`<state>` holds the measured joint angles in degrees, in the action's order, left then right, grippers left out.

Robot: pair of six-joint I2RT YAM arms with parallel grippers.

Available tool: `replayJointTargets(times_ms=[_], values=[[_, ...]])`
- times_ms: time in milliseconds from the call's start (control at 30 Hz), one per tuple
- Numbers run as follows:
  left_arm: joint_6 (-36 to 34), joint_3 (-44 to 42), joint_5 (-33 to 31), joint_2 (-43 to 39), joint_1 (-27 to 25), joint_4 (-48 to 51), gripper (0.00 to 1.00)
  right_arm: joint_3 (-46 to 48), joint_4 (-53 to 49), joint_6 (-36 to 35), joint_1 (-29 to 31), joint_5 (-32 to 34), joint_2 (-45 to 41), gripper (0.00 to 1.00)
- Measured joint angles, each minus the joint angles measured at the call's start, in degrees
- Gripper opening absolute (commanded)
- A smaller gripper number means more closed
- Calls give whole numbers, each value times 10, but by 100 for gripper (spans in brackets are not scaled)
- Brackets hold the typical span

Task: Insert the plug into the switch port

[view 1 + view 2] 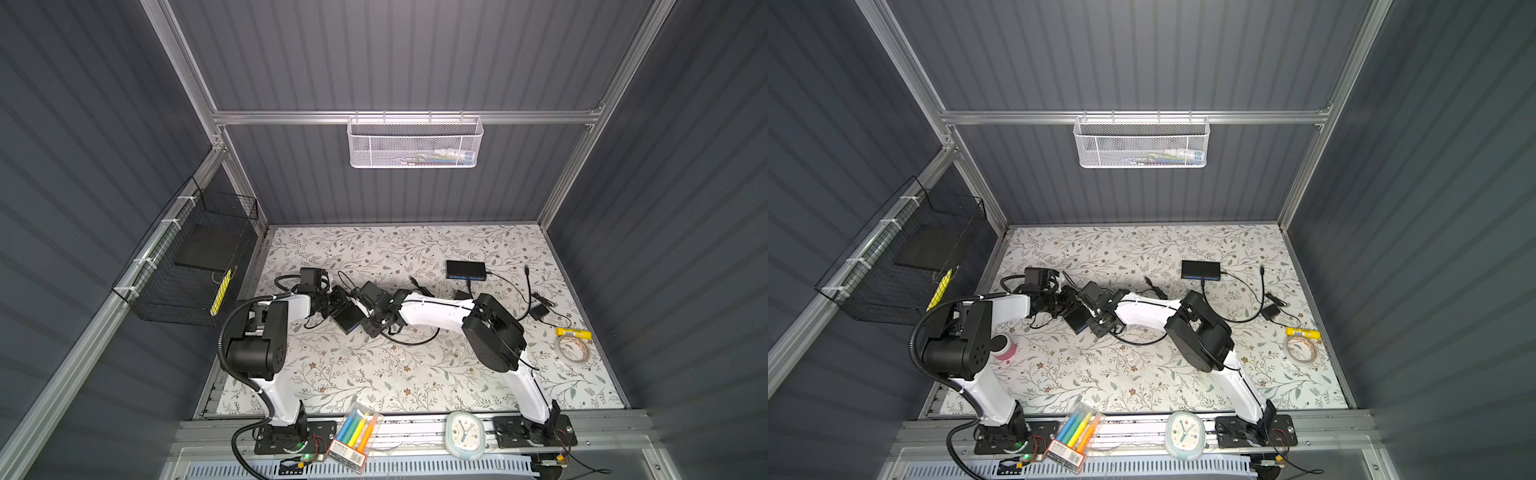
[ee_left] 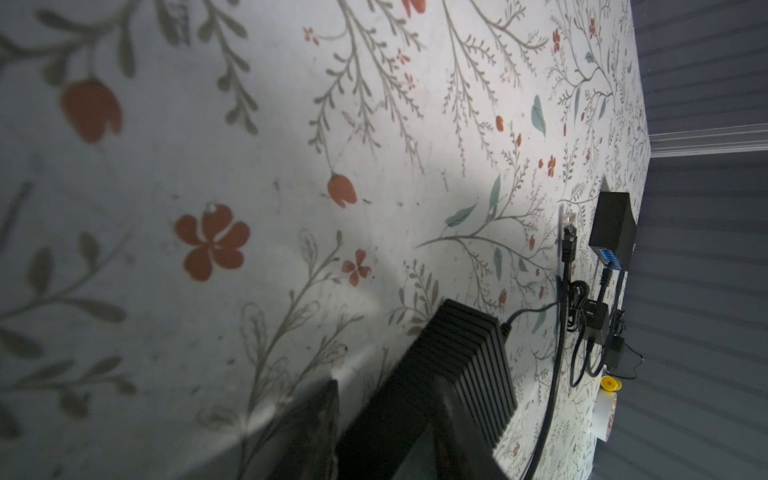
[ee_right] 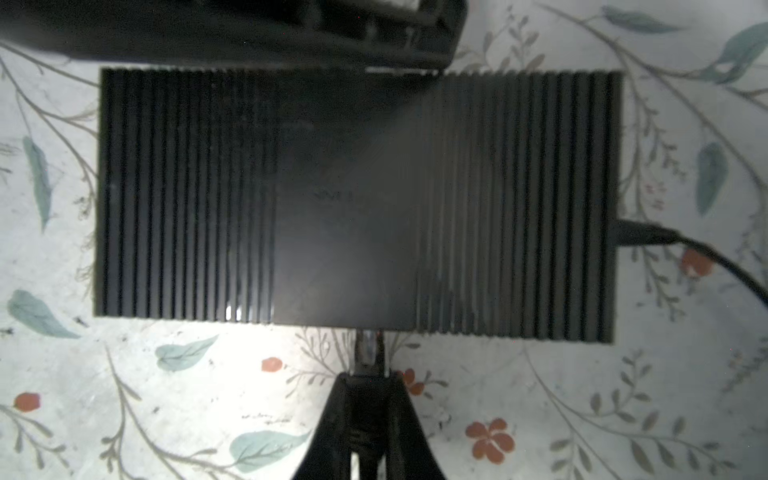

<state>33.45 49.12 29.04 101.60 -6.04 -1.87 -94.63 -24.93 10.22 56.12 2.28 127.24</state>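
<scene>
A black ribbed switch (image 3: 357,199) lies tilted on the flowered table, left of centre in both top views (image 1: 348,319) (image 1: 1077,321). My left gripper (image 2: 386,407) is closing on the switch (image 2: 449,374), one finger on each side. My right gripper (image 3: 368,376) reaches across the middle and is shut on a small dark plug (image 3: 368,353). The plug's tip meets the switch's near edge; the port itself is hidden under that edge. In a top view the right gripper (image 1: 366,325) stands at the switch's blue port side.
A second black switch (image 1: 465,269) with cables sits at the back right, a loose plug (image 2: 568,245) beside it. A power adapter (image 1: 540,311), yellow tube (image 1: 573,332) and tape roll (image 1: 575,349) lie at the right. Marker pack (image 1: 355,432) and clock (image 1: 465,434) rest at the front.
</scene>
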Motion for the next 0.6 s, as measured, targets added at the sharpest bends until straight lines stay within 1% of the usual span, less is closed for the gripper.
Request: replayJointTargets(times_ms=[300,600], values=[[3,-8,2,2,-3,-25,38,1,2,11,-1,-3,1,0],[5,-21,1,4,-3,-58,36,1,12,-15,-7,-4,6,0]])
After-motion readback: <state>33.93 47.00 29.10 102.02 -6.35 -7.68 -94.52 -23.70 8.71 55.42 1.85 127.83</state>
